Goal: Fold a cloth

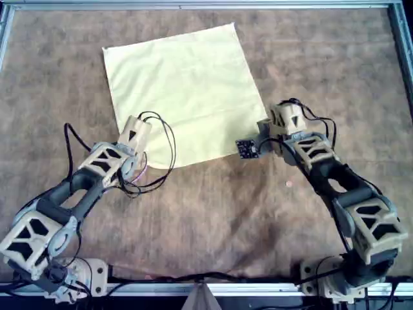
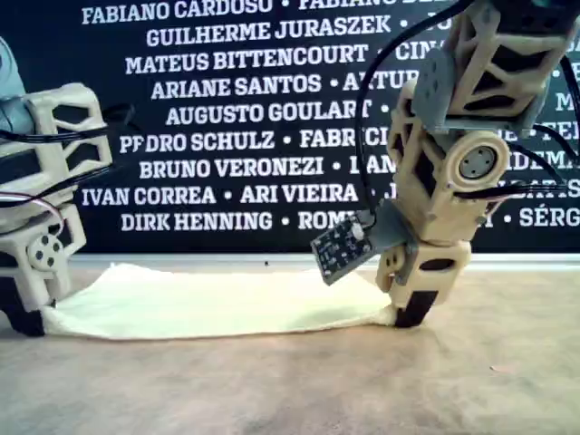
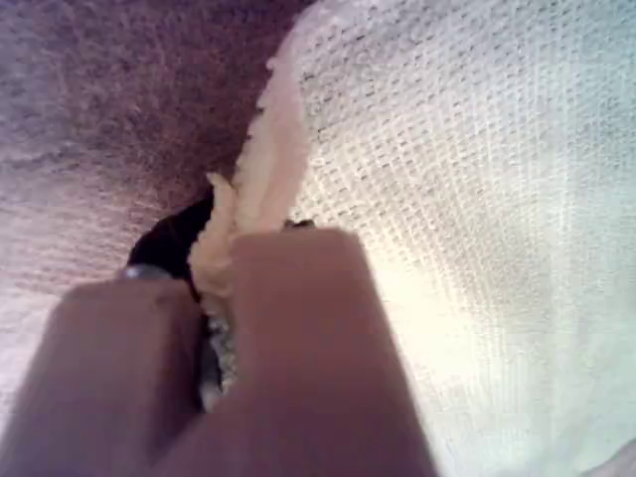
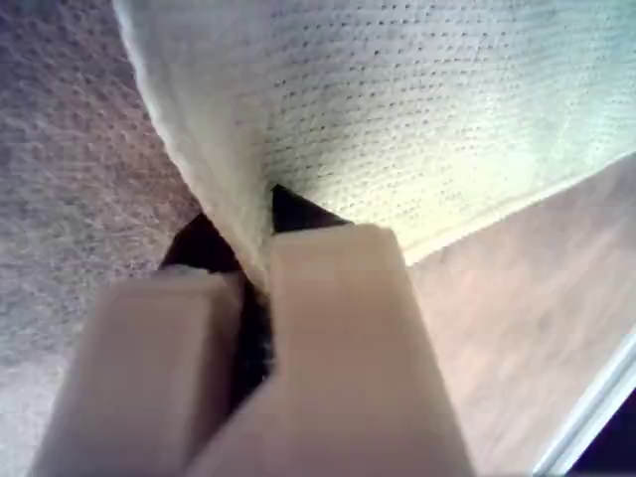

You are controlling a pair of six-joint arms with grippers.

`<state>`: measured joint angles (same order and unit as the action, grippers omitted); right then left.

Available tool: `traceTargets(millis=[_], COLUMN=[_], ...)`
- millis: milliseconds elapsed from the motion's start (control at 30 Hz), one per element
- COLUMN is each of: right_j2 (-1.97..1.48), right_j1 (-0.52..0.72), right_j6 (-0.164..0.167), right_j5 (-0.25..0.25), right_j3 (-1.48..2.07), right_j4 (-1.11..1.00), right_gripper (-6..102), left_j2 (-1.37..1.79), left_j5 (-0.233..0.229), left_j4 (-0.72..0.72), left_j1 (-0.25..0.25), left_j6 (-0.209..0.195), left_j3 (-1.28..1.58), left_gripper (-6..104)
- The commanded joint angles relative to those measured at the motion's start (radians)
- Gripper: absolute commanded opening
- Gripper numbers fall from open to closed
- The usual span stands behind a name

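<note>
Thin pale-yellow fabric cloth (image 1: 184,90), soft, light: left gripper (image 1: 137,129) and right gripper (image 1: 270,126) each pinch 1 near corner.

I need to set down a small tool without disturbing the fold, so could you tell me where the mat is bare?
Bare mat lies between the two arms, below the cloth in the overhead view, and in strips beside the cloth on that view's left and right. It is crowded at the cloth's near corners, where the left gripper and right gripper pinch it.
</note>
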<state>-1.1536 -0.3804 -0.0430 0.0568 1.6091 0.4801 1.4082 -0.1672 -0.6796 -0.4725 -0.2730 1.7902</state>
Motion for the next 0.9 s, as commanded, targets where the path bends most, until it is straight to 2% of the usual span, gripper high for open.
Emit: traceTargets(millis=[0,100,467,867], right_j2=[-0.107,-0.19,-0.612,-0.778], right_j1=[0.005,0.006,-0.005,-0.006], right_j6=[-0.005,-0.005,-0.005,-0.005], right_j5=[-0.002,-0.002,-0.003,-0.005], right_j3=[-0.009,0.048,0.434,0.681], right_j4=[-0.017,-0.017,0.015,0.015], right_gripper=[1,1,1,1], left_j2=[0.029,0.054,0.403,0.433], left_j5=[-0.006,0.008,0.011,0.011], left_j4=[0.014,0.008,0.006,0.006], left_j1=[0.009,-0.005,-0.008,-0.009], left_j6=[0.003,0.005,0.006,0.006], left_j3=[-0.037,-0.026,0.169,0.341], left_gripper=[-1,-1,-1,-1])
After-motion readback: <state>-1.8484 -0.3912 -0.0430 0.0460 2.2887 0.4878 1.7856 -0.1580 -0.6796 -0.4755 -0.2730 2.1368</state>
